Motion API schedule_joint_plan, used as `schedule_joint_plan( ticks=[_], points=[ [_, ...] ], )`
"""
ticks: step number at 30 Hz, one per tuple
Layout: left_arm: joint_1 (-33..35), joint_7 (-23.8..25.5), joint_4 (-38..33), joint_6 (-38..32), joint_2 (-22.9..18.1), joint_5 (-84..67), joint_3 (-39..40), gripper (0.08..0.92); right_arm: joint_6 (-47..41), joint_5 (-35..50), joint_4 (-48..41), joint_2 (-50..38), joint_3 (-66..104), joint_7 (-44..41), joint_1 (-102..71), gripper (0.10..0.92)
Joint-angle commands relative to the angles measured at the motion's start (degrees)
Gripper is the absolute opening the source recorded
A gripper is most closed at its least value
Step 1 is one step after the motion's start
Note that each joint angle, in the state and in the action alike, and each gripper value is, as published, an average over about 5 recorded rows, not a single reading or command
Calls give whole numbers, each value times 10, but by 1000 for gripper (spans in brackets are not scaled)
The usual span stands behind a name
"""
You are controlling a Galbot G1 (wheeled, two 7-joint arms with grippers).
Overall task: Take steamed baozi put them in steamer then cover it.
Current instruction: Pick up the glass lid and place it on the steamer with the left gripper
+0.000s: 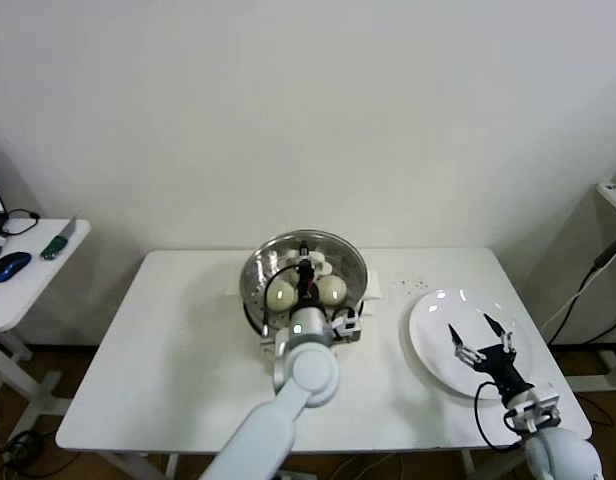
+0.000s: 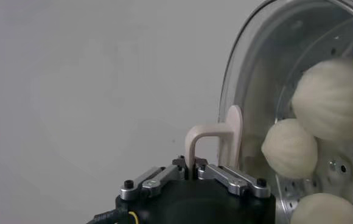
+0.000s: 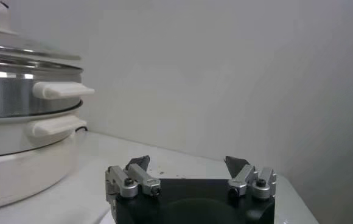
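The cover (image 1: 340, 256), a clear glass lid with a metal rim, is held over the steel steamer (image 1: 252, 297) at the middle of the table. My left gripper (image 1: 306, 277) is above it, shut on the lid's cream bar handle (image 2: 215, 134). Through the glass, steamed baozi (image 1: 331, 290) (image 2: 290, 148) rest on the perforated floor. The right wrist view shows the steamer (image 3: 15, 91) from the side, with the lid's rim (image 3: 30, 50) just above it. My right gripper (image 1: 480, 331) (image 3: 188, 162) hovers open, holding nothing, over a white plate (image 1: 435, 355) at the right.
The steamer stands on a white pot base (image 3: 18, 161) with side handles (image 3: 61, 90). A small side table (image 1: 33, 265) at the far left carries a computer mouse (image 1: 10, 265). A wall stands just behind the table.
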Motion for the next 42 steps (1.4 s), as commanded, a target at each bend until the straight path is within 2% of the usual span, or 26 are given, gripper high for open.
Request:
schedule_joint_plan(
  ticks=[1,27,34,37,42],
  points=[
    [-5,-14,30,28,-14,-14,-4,150,1,-4,-2,-1,-3,-1,2,823],
    [-3,-35,40,28,-12,-44,-17,150,5,-11,-5,5,0,-6,-1,823],
    [-1,-33,30,28,2,-57,-12,151,6,-10,-5,0,8,-9,-3,823],
    [2,-31,20,28,13,-63,-12,183,5,-8,-5,1,10,-12,-4,823],
    [5,-29,-9,28,33,-66,-9,320,2,-6,-3,1,11,-16,-2,823]
  ],
)
